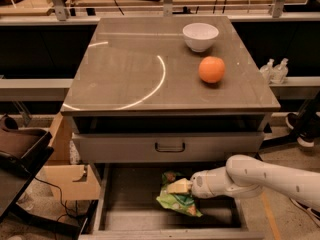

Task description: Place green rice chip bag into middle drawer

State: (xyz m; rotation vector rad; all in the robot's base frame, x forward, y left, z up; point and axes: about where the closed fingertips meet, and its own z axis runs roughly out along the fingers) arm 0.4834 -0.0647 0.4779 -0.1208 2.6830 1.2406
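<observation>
nearest, pulled out below the table: the middle drawer [125, 206], open toward the near side. over its floor, a little right of centre, the green rice chip bag [175, 203], crumpled, long axis slanting from far-left to near-right. clamped on the bag's far upper part, the gripper [179, 186], reaching in from the right on the white arm [260, 181]. bag right under and just left of the claw, inside the side walls; cannot tell whether touching the floor or hanging just above. judged next: straight down and release, no sideways shift needed. farther, the closed drawer front [170, 146]; beyond, on the table top [125, 79], an orange fruit [211, 69] and a white bowl [200, 36].
</observation>
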